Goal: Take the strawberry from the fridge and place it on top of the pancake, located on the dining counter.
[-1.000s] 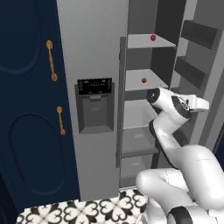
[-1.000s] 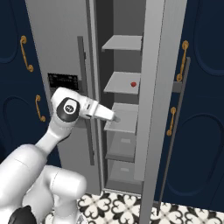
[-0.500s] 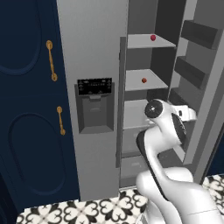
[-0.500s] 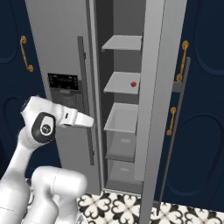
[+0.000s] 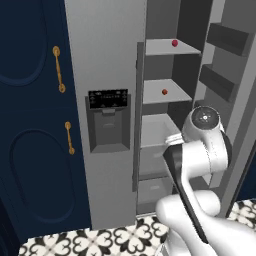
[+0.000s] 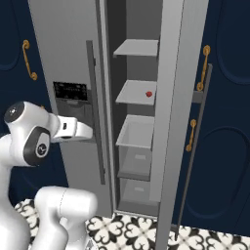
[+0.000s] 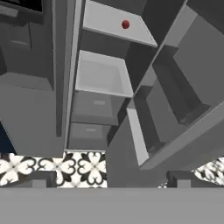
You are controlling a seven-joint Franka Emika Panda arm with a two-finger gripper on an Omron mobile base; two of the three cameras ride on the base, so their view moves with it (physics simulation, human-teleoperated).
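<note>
Up ahead of the gripper (image 7: 108, 178), jaws parted and empty, the strawberry (image 7: 125, 24) waits on a fridge (image 7: 39, 100) shelf, door swung open for access.

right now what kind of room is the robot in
Most likely a kitchen: it faces a tall grey fridge with its right door open onto shelves, navy cabinets with gold handles stand alongside, and patterned floor tiles lie below.

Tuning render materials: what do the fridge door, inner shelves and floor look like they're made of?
Fridge door: matte light-grey painted metal by its look, flat, no glare. Shelves: plain grey, likely plastic; opaque, uniform. Floor: patterned ceramic tile, black-and-white motif.
</note>
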